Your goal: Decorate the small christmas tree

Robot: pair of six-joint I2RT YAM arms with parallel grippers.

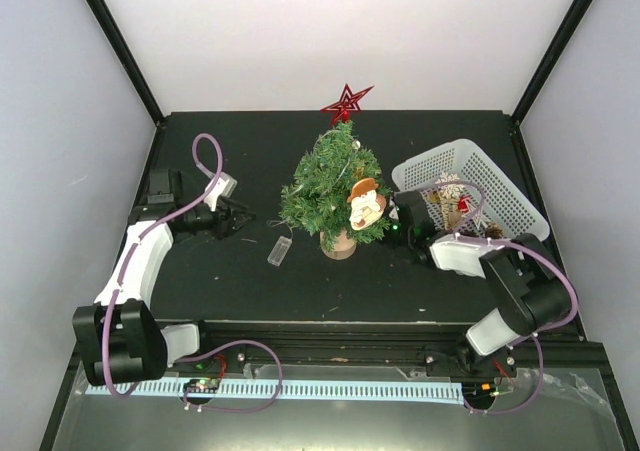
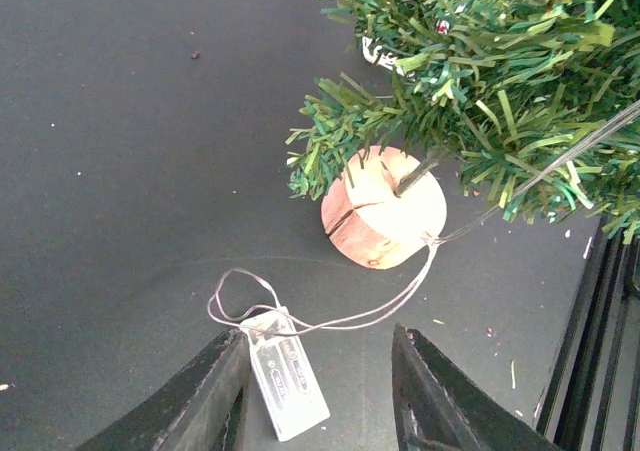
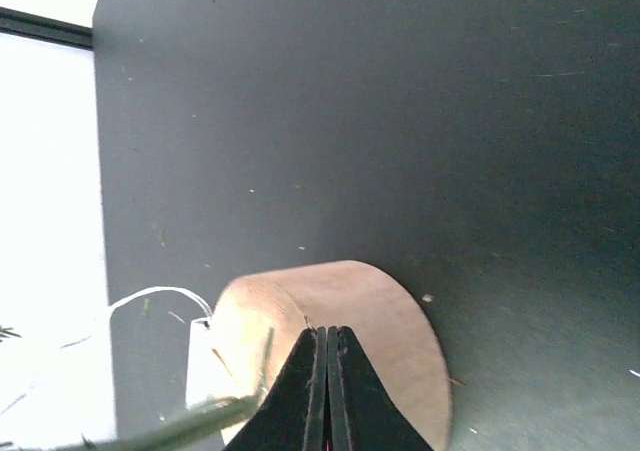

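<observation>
**Small tree and fittings, black table**

The left gripper was recorded well above the black table, its fingers spread and nothing held. A clear plastic battery box was laid flat nearby and wired to the small dark-green christmas tree. The tree was stood mid-table on a round wooden stump and topped by a red star. The right gripper was pressed together beside the tree's lower right branches. A white plastic basket was set far right.

Matt black desk; small christmas tree bristly plastic needles, smooth pale wood base; glossy red star.
</observation>
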